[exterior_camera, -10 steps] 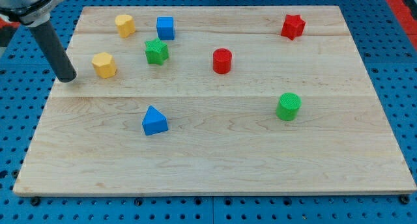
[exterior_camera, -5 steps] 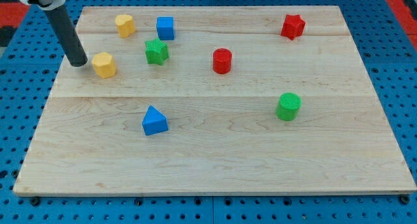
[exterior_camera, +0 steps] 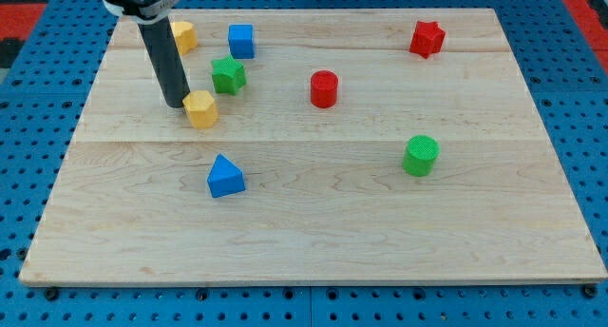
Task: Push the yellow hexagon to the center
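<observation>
The yellow hexagon lies on the wooden board, left of the middle. My tip touches its left side; the dark rod rises from there to the view's top. A second yellow block sits near the board's top left, partly hidden behind the rod. The green star is just above and to the right of the hexagon. The blue triangle lies below it.
A blue cube is at the top left. A red cylinder stands near the middle top, a red star at the top right, and a green cylinder at the right. Blue pegboard surrounds the board.
My tip moved right from the board's left edge, met the yellow hexagon and pushed it right and slightly down, toward the green star and blue triangle.
</observation>
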You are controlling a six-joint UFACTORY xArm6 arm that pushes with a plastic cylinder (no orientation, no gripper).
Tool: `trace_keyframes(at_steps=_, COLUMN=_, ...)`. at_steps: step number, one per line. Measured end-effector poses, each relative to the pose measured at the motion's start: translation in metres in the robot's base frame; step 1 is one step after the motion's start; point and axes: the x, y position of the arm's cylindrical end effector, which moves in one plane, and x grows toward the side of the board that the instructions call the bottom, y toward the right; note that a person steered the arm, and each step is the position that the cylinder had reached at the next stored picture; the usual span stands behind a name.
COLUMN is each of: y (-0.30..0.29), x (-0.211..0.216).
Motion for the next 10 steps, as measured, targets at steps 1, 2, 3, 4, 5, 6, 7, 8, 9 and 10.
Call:
trace_keyframes(at_steps=1, y=0.003, x=0.007)
trace_keyframes(at_steps=2, y=0.003, x=0.013)
trace_keyframes(at_steps=3, y=0.003, x=0.029)
trace_keyframes(at_steps=4, y=0.003, x=0.031)
trace_keyframes(at_steps=5, y=0.004, x=0.031)
trace_keyframes(at_steps=6, y=0.011, x=0.031)
trace_keyframes(at_steps=7, y=0.023, x=0.031)
trace_keyframes(at_steps=8, y=0.040, x=0.031)
trace_keyframes(at_steps=9, y=0.059, x=0.031)
trace_keyframes(at_steps=10, y=0.081, x=0.031)
